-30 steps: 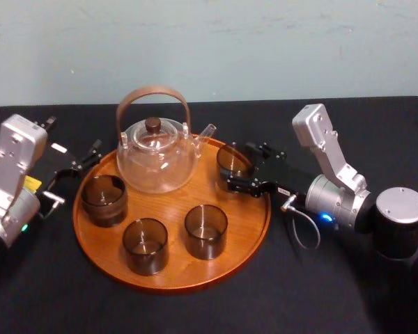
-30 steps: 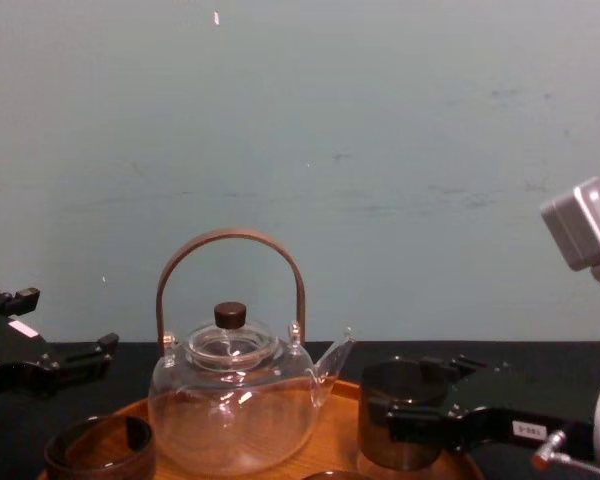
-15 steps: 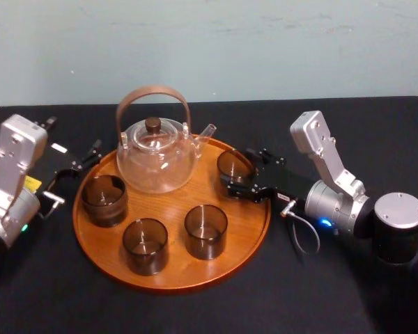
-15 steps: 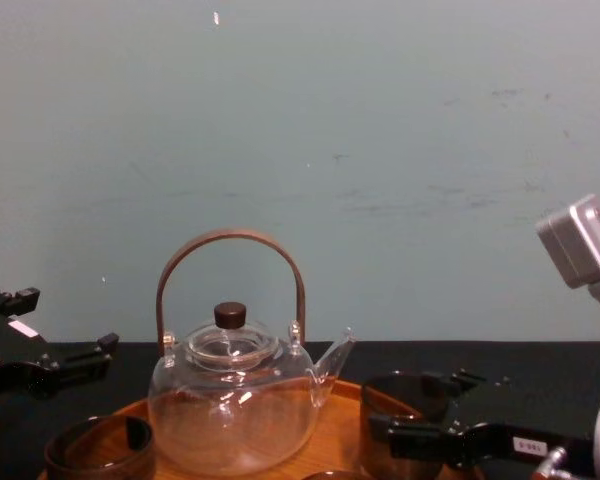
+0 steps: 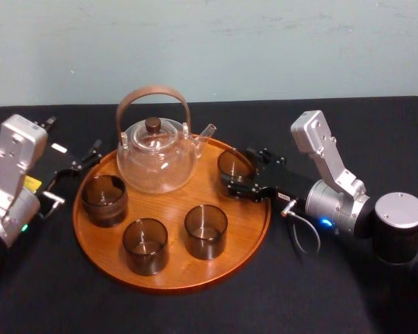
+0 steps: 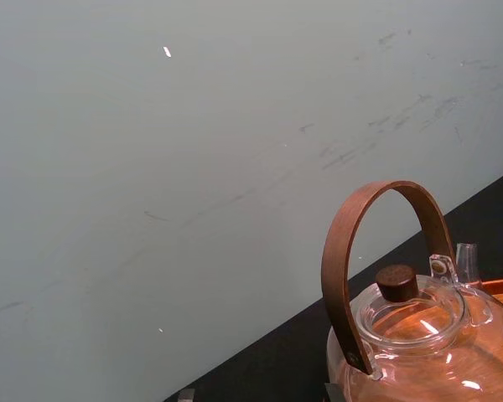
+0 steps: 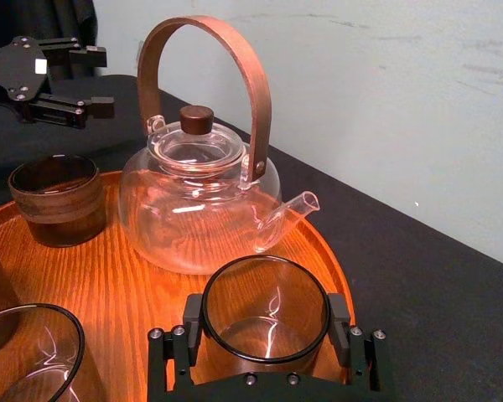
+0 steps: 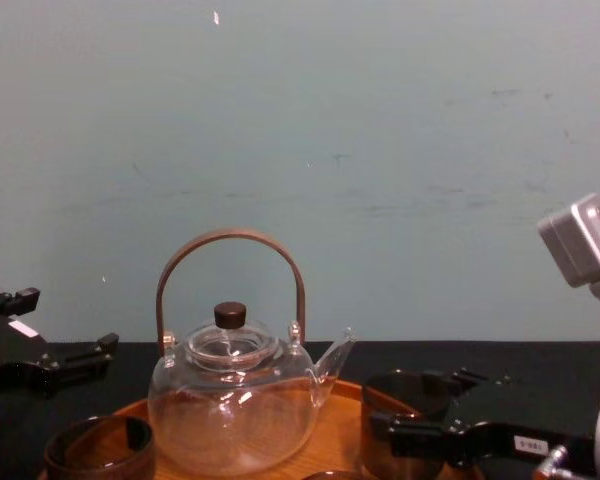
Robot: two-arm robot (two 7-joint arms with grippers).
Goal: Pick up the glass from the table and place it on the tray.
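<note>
While the right gripper (image 7: 264, 327) pinches the glass (image 7: 266, 289) by its sides, the glass appears to rest on the right rear of the tray (image 5: 171, 282), beside the spout of the teapot (image 5: 155, 156). Placing seems nearly done; the next move calls for spreading the fingers and backing away without tipping it. Three more glasses (image 5: 145, 245), seemingly empty like the teapot, share the tray. The left gripper (image 5: 80, 161), fingers spread, hovers over the table (image 5: 195, 313) by the tray's left rim

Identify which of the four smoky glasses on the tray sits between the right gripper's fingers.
The glass beside the teapot's spout, flanked by the right gripper; the other three stand free.
</note>
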